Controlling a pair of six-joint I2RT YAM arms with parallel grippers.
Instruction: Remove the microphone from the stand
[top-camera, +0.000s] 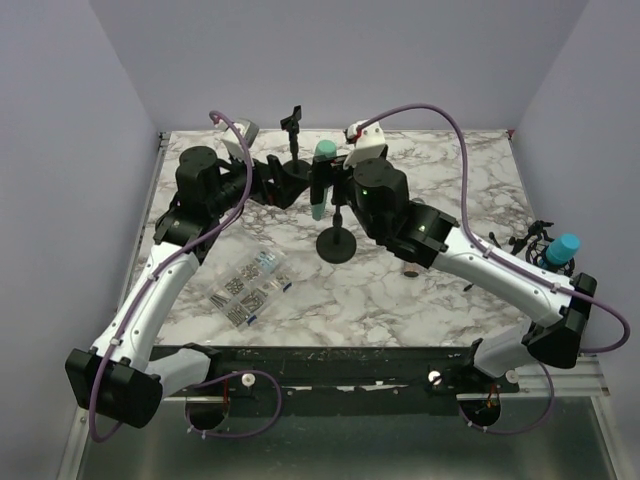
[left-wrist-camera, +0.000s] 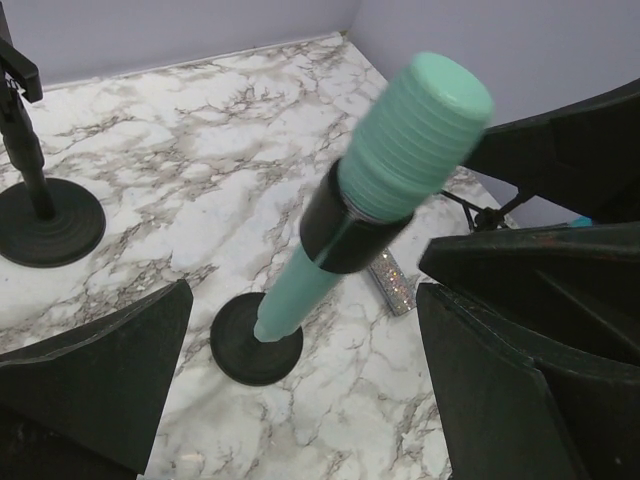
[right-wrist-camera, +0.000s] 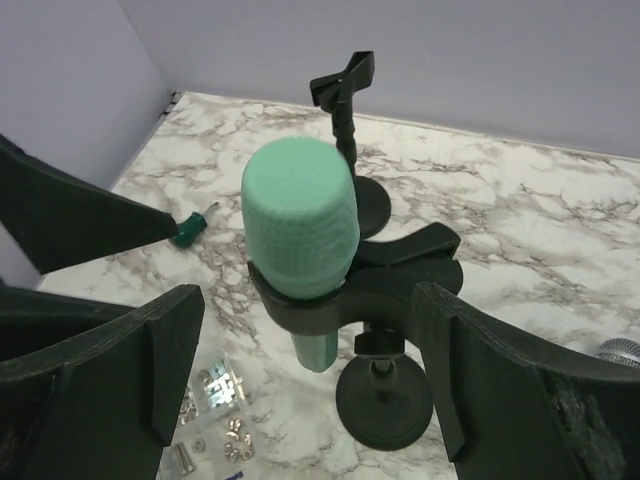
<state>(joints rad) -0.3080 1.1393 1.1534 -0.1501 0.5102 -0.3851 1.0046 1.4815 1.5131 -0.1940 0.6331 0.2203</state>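
Note:
A teal microphone (top-camera: 322, 178) stands tilted in the black clip (right-wrist-camera: 400, 280) of a stand with a round black base (top-camera: 336, 243). In the left wrist view the microphone (left-wrist-camera: 405, 145) rises ahead of my left gripper (left-wrist-camera: 300, 390), which is open and holds nothing. That gripper (top-camera: 280, 182) is just left of the microphone. My right gripper (right-wrist-camera: 310, 380) is open too, its wide jaws straddling the clip and the microphone (right-wrist-camera: 300, 225) without closing on them. From above, the right gripper (top-camera: 347, 185) is close against the stand's right side.
An empty second stand (top-camera: 293, 140) is behind the left gripper. A clear box of screws (top-camera: 250, 285) lies front left. A green-handled screwdriver (right-wrist-camera: 195, 225) lies far left, and a glittery strip (left-wrist-camera: 390, 280) beside the base. A blue microphone (top-camera: 562, 250) is at the right edge.

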